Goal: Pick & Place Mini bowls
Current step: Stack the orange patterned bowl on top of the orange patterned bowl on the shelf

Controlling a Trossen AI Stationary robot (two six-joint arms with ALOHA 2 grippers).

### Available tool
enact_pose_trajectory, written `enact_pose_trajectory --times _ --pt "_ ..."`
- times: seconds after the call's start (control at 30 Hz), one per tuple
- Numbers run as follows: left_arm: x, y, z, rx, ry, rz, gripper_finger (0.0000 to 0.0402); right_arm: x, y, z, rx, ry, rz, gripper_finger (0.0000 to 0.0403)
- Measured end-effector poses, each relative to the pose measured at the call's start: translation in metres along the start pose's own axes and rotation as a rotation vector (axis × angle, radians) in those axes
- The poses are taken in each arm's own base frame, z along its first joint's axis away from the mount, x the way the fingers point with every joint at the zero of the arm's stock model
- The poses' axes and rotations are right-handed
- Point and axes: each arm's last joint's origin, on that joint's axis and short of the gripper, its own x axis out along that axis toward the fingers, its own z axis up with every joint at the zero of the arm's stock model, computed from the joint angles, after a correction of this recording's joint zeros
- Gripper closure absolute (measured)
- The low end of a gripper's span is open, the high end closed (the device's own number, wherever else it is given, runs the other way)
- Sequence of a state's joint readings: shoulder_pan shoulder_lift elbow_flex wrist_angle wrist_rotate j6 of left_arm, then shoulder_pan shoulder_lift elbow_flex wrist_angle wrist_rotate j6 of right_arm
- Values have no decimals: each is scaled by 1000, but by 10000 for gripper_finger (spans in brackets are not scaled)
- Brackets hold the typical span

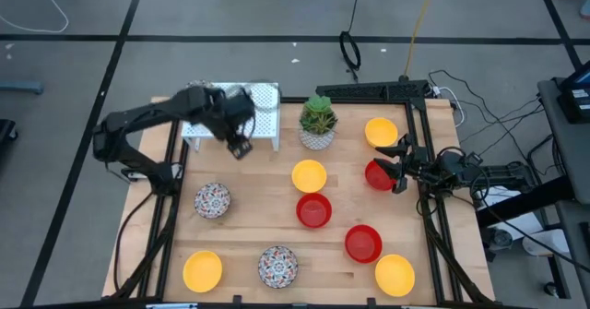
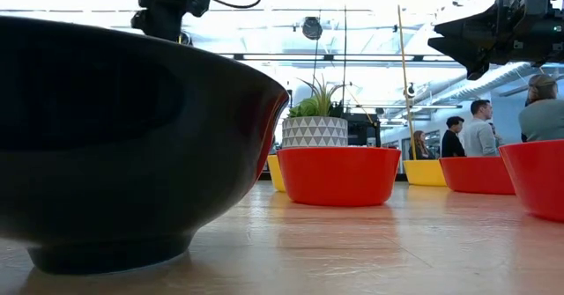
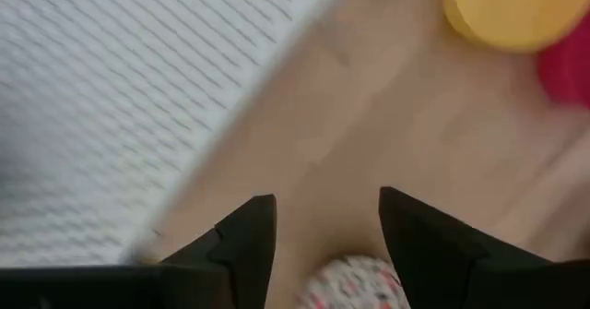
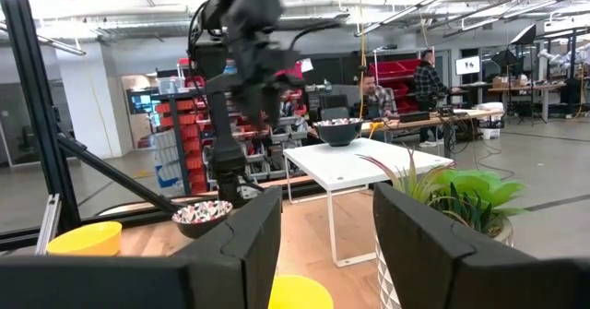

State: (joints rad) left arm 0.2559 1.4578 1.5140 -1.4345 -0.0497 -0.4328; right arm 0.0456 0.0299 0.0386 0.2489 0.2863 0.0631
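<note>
The mini bowls lie spread on the wooden bench (image 1: 249, 221); from above we count nine: yellow, red and patterned ones. The right wrist view shows one more patterned bowl (image 4: 338, 130) standing on the small white table (image 4: 364, 166). The left claw (image 1: 240, 148) hangs open and empty at this table's front edge, with a patterned bowl (image 1: 212, 199) near it on the bench. The right claw (image 1: 402, 167) is open above a red bowl (image 1: 376, 175) near the bench's right edge. A potted plant (image 1: 318, 121) stands between the arms.

A grey floor (image 1: 83, 78) crossed by dark lines is seen around the table. Shelves (image 4: 175, 124), desks (image 4: 461, 115) and ceiling lights (image 4: 120, 18) are seen beyond.
</note>
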Motion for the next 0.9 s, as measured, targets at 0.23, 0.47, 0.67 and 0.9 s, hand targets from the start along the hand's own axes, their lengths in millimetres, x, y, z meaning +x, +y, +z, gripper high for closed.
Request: enact_pose_trajectory --times 0.23,0.47,0.67,0.9 --pt "32 -49 -45 -28 127 45 204 0 0 0 0 0 0 243" --pt "71 -82 -88 -149 139 62 204 0 0 0 0 0 0 243" --pt "90 -96 -113 -321 128 60 204 0 0 0 0 0 0 243" --pt "108 -110 -131 -326 109 -12 204 0 0 0 0 0 0 243"
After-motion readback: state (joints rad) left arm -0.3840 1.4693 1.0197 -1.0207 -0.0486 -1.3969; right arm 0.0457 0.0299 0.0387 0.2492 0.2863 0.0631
